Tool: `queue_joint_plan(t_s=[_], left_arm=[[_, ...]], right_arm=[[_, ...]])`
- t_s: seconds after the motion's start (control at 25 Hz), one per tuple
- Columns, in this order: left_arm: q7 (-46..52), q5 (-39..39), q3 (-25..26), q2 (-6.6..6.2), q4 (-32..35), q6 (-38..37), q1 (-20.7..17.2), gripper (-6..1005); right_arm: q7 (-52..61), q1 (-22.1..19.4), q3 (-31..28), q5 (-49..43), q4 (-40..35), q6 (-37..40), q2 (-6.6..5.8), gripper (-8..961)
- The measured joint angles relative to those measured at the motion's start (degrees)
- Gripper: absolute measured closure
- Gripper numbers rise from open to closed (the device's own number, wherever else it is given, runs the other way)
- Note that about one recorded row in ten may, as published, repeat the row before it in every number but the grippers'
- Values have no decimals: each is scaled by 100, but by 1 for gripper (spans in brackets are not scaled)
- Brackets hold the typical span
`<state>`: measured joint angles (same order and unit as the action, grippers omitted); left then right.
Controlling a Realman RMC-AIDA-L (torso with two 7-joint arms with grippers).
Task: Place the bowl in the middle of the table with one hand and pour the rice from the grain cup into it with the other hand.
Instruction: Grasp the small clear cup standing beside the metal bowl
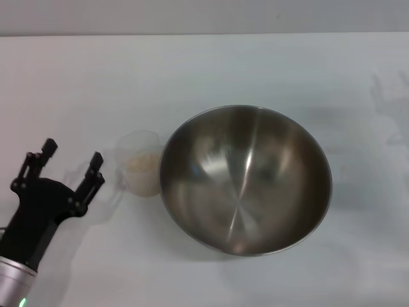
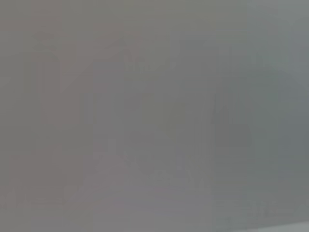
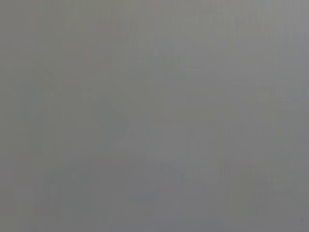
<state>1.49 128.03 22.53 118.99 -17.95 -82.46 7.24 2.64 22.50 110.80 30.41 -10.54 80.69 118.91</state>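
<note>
The steel bowl [image 1: 245, 179] stands on the white table [image 1: 204, 70] a little right of the middle, empty inside. The clear grain cup [image 1: 139, 170] stands upright against the bowl's left side, with rice [image 1: 142, 162] in it. My left gripper [image 1: 71, 160] is open, low at the left, a short way left of the cup and not touching it. My right gripper is out of view; only a faint shadow shows at the far right. Both wrist views show plain grey and nothing else.
The table's far edge [image 1: 204, 34] runs along the top of the head view. Bare tabletop lies behind the bowl and to its right.
</note>
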Motion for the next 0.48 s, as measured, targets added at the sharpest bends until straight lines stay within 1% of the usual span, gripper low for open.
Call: queue_joint_plan(t_s=[0.12,0.48], left_arm=[[-2,-1,-97,9,-6,177,1,305],[-9,-26,-116,10,-24,582,80,309]], right_arm=[[-2,11,-5,0,-2,0,-7,411],[-1,17,-8,0,-16,36,-9,410]])
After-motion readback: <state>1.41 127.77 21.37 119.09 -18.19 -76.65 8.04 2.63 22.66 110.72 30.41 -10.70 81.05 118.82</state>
